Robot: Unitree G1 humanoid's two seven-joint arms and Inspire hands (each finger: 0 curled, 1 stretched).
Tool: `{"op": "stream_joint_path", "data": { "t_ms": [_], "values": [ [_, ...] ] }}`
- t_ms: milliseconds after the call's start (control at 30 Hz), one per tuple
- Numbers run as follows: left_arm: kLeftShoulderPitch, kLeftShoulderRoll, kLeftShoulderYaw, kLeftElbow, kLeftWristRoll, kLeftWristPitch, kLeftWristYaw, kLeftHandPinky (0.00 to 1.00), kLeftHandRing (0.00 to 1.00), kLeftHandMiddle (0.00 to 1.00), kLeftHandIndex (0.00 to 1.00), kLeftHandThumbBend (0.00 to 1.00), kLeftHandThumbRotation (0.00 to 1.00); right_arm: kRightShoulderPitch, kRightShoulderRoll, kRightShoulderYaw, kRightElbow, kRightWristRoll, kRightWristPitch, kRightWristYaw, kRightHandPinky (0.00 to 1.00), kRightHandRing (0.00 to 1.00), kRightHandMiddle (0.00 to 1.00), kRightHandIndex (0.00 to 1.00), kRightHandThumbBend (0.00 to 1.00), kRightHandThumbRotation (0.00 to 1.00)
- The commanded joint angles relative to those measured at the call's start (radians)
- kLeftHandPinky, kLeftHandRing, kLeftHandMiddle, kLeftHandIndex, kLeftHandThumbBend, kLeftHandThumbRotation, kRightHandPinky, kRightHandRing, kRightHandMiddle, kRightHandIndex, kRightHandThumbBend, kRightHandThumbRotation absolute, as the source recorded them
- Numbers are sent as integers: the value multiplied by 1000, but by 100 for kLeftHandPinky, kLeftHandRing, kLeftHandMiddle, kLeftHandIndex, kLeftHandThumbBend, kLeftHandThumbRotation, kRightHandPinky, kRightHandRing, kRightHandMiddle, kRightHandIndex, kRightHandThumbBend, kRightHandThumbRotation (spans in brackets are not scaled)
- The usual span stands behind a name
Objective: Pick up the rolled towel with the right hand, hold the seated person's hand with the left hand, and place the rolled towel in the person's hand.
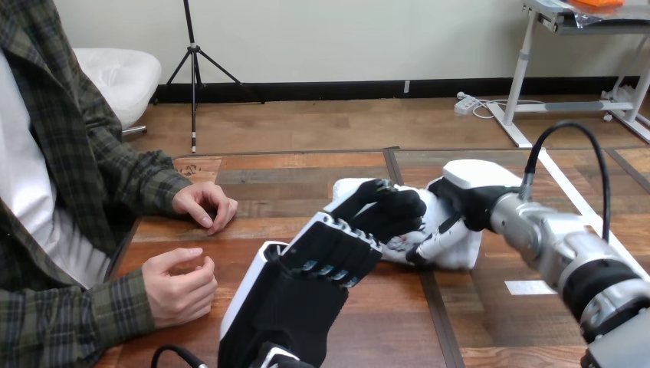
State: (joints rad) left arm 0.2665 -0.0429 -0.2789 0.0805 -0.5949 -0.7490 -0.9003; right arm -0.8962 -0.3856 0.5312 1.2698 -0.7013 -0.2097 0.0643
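1. The left hand (pixel 295 295) is raised in the lower middle of the frame with its palm side to the camera. Its fingers (pixel 341 249) lie side by side, loosely curled, and hold nothing. They point to the upper right, toward the towel; I cannot tell if their tips touch it.
2. At the lower left, the person's nearer hand (pixel 180 290) rests on the edge of the tabletop (pixel 291 172), loosely curled and apart from the robot's hands.
3. The white towel (pixel 458 249) lies on the tabletop right of the middle. The right hand (pixel 467 192) comes in from the right and sits on it, its fingers curled round the towel.
4. Further back at the left, the person's other hand (pixel 205 205) lies on the tabletop, well apart from the towel.
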Motion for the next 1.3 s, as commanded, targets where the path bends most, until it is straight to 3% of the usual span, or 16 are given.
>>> {"op": "stream_joint_path", "data": {
  "t_ms": [0, 200, 333, 967, 1267],
  "values": [
    [222, -33, -48, -66, -48, -42, 5, 86, 86, 85, 86, 99, 63, 39, 60, -27, 0, 37, -1, -57, 35, 41, 45, 49, 92, 3],
    [230, -25, -43, -69, -46, -49, 13, 85, 85, 85, 86, 100, 66, 45, 54, -47, 1, 63, -22, -78, 28, 32, 36, 38, 87, 1],
    [233, -20, -41, -67, -47, -54, 14, 85, 85, 84, 85, 100, 69, 41, 48, -66, 0, 87, -31, -73, 30, 31, 34, 35, 86, 0],
    [180, -21, -17, -23, -132, -43, -75, 84, 85, 84, 85, 98, 65, 4, 21, -133, -6, 177, -52, -49, 35, 35, 35, 35, 80, 0],
    [183, -12, -14, -69, -139, -18, -56, 82, 85, 85, 84, 100, 62, -10, 4, -161, -6, 215, -53, -46, 31, 33, 36, 35, 78, 0]
  ]
}}
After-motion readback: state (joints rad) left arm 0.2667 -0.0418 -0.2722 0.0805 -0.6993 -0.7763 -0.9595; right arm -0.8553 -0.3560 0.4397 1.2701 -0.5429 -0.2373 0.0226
